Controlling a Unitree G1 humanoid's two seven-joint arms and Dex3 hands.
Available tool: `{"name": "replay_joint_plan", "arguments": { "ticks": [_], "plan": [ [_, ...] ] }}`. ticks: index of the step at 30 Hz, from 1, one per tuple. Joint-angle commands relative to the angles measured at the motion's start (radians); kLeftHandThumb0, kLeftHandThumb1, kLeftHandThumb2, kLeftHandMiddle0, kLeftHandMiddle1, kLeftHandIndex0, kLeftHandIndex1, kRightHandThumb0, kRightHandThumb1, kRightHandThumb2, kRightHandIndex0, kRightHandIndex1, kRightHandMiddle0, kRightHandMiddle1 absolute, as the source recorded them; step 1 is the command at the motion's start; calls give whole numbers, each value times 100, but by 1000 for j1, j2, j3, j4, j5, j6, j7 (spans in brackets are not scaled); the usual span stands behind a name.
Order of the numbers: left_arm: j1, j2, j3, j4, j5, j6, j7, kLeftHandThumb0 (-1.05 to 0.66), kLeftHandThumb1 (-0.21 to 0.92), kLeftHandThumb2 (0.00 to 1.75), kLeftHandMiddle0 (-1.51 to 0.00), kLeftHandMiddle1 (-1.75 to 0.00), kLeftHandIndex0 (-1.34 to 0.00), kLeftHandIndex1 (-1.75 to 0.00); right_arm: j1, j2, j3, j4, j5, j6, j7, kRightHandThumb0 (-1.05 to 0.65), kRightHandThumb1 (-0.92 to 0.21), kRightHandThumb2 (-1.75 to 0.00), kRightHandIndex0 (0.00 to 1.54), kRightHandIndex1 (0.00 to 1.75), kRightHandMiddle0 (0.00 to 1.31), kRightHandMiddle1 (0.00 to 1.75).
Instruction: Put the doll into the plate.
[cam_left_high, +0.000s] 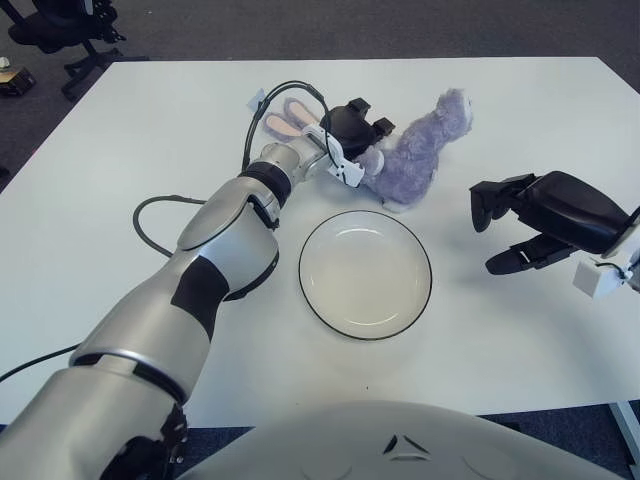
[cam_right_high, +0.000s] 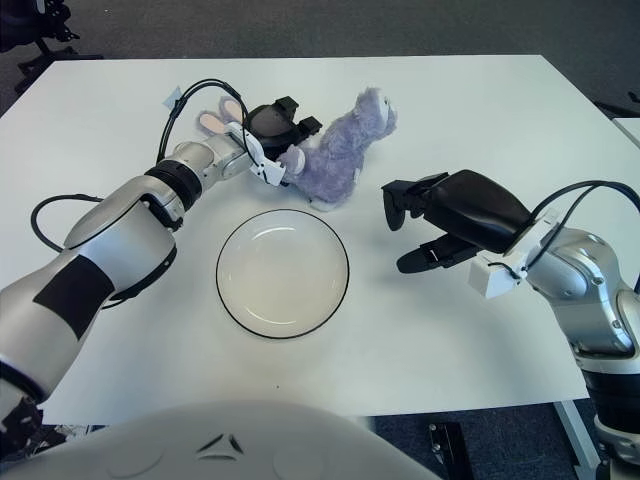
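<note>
The left hand (cam_left_high: 355, 135) pinches the soft, light doll (cam_left_high: 415, 155) near its head. It looks squishy and floppy. The right hand (cam_left_high: 535, 220) has spread fingers. The plate (cam_left_high: 366, 274) waits.

Office: swivel chair (cam_left_high: 62, 30), carpet (cam_left_high: 400, 25), white table (cam_left_high: 150, 120).

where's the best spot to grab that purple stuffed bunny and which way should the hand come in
Grip the doll at its head end, beside the pink ears, coming from the robot's left, as the left hand does now. The body trails away to the right, leaving that end exposed. The right hand shows right of the plate.
</note>
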Motion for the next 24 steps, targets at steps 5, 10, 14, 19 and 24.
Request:
{"name": "replay_joint_plan", "arguments": {
  "ticks": [5, 10, 14, 19, 24],
  "plan": [
    [59, 76, 28, 17, -23, -32, -33, 19, 91, 5, -72, -175, -59, -175, -4, 10, -2, 30, -4, -9, -3, -36, -92, -32, 78, 79, 41, 152],
    [63, 179, 104, -11, -98, -137, -7, 19, 91, 7, -74, -175, -58, -175, -68, 25, 67, 192, -86, -63, -49, -36, -92, -33, 79, 78, 40, 152],
    [65, 192, 117, -18, -105, -151, -11, 18, 91, 8, -76, -175, -58, -175, -89, 27, 84, 237, -106, -87, -67, -36, -92, -33, 79, 77, 40, 153],
    [66, 193, 121, -21, -104, -153, -14, 18, 90, 9, -76, -175, -58, -175, -96, 25, 89, 251, -110, -99, -76, -36, -92, -33, 79, 77, 39, 153],
    [89, 282, 169, -59, -130, -263, 129, 15, 72, 44, -78, -175, -59, -175, -196, 62, 168, 377, -162, -59, -79, -35, -92, -35, 77, 83, 37, 155]
  ]
}}
